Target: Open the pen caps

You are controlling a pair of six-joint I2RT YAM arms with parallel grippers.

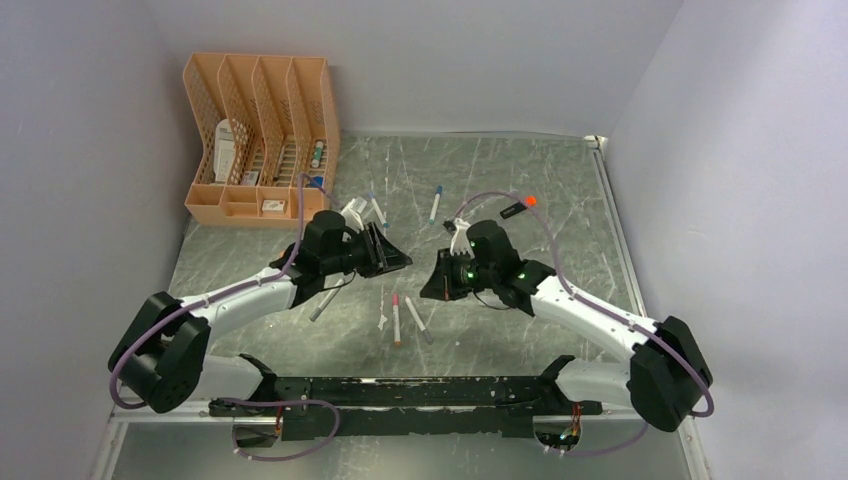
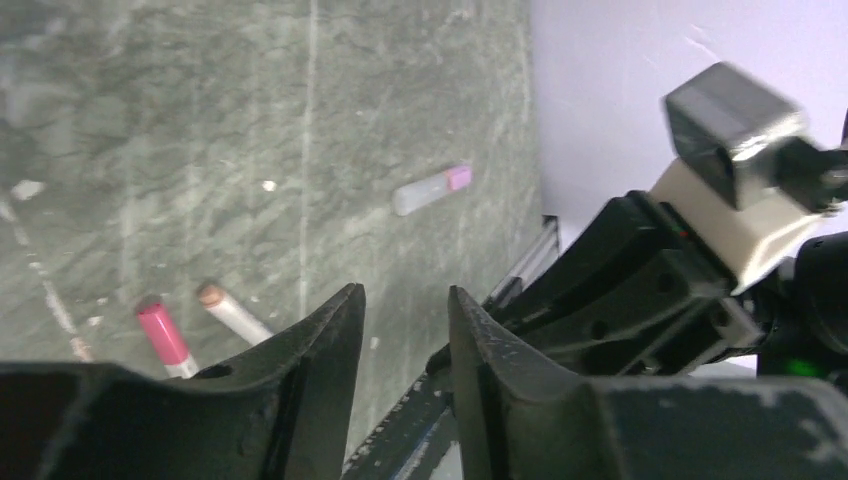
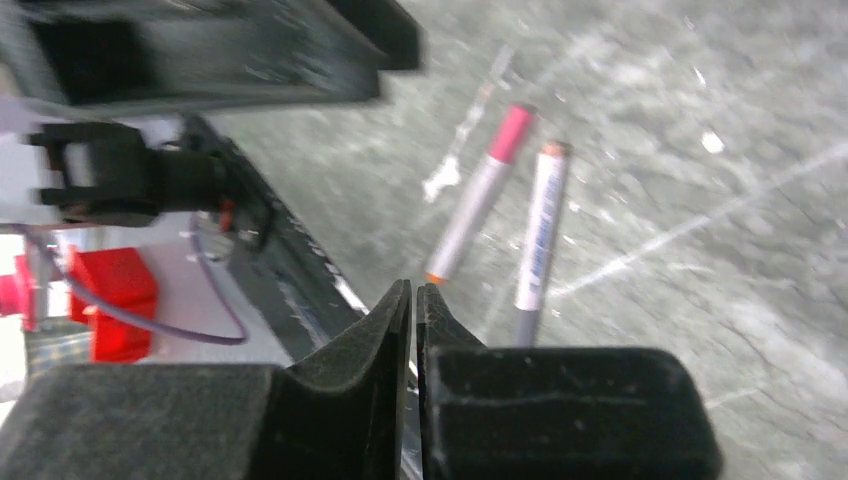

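Pen caps (image 1: 395,299) are all on pens lying on the table (image 1: 560,180), none in a claw.
- Pink cap (image 3: 511,131): on a pale pen at lower centre of the top view, between the two wrists.
- Grey cap (image 3: 553,150): on the pen just beside it, roughly parallel. Both pens show again at lower left of the left wrist view, with the barrels cut off by the finger.
- Purple-pink cap (image 2: 458,178): on a short pale barrel at upper centre of the left wrist view. It's blurred and I can't match it to a pen in the top view.
- Blue-capped pens (image 1: 436,204): two of them at upper centre of the top view, too small to tell how the caps sit.
- Black marker (image 1: 512,209): orange tip, right of those pens.
- Grey pen (image 1: 325,300): partly hidden under the left arm.

Left gripper (image 2: 405,295): jaws stand apart with a narrow gap, nothing visible between them.
Right gripper (image 3: 414,290): jaws pressed together, nothing between them.

Thin pale thing (image 3: 465,140) sits left of the pink-capped pen, too blurred to say what it is. Orange file rack (image 1: 262,140) is at upper left; its contents are too small to read.
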